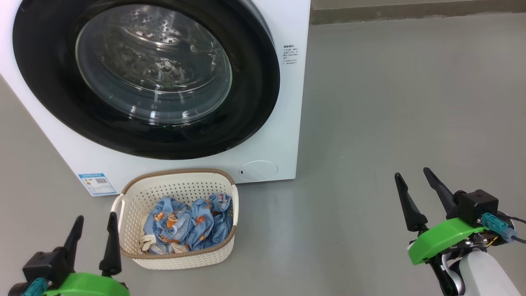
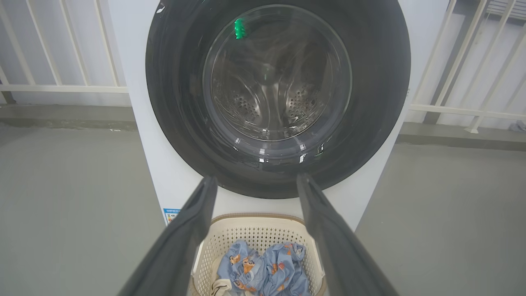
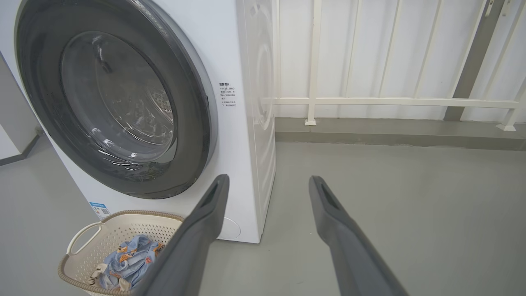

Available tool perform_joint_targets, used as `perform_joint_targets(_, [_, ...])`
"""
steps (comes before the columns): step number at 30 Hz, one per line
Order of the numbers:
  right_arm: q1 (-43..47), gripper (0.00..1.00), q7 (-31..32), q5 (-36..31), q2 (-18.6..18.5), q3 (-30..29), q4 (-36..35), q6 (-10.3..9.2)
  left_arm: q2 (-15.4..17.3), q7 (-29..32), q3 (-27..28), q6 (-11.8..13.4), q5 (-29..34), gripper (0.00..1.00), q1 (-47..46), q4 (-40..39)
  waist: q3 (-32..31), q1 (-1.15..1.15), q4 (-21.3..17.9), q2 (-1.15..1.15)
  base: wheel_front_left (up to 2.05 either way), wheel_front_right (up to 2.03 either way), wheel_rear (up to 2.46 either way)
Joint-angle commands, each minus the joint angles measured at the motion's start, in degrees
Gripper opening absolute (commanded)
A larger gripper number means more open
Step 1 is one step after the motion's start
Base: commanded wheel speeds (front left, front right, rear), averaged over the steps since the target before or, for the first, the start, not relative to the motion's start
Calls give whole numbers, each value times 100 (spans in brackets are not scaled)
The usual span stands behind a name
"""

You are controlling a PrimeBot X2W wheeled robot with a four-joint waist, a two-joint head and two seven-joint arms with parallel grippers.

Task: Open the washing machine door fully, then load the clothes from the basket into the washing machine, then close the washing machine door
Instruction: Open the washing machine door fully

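The door [image 1: 254, 82] is shut on the washer [image 1: 287, 24]. The basket [image 1: 181, 174] stands on the floor [image 1: 370, 102] just before it, with the clothes [image 1: 189, 224] inside. The left gripper [image 1: 95, 216] is beside the basket and the right gripper [image 1: 412, 173] well apart from it, both with jaws apart.

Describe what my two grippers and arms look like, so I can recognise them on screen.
Both the left gripper and right gripper have two long, dark, tapering fingers on a bright green housing, with a black block and a teal connector. The right arm shows a dark cable and a glossy white forearm.
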Motion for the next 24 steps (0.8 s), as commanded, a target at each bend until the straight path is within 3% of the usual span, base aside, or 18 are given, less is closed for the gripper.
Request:
perform_joint_targets(1, [-193, 100, -69, 25, -41, 125, -151, 16, 152, -37, 170, -14, -14, 100, -147, -180, -4, 0, 1, 0, 0, 0, 0])
perform_joint_targets(24, [-168, 100, -69, -10, -31, 77, -172, 16, 54, -37, 147, -14, 210, 100, -66, -355, 47, 0, 81, 0, 0, 0, 0])
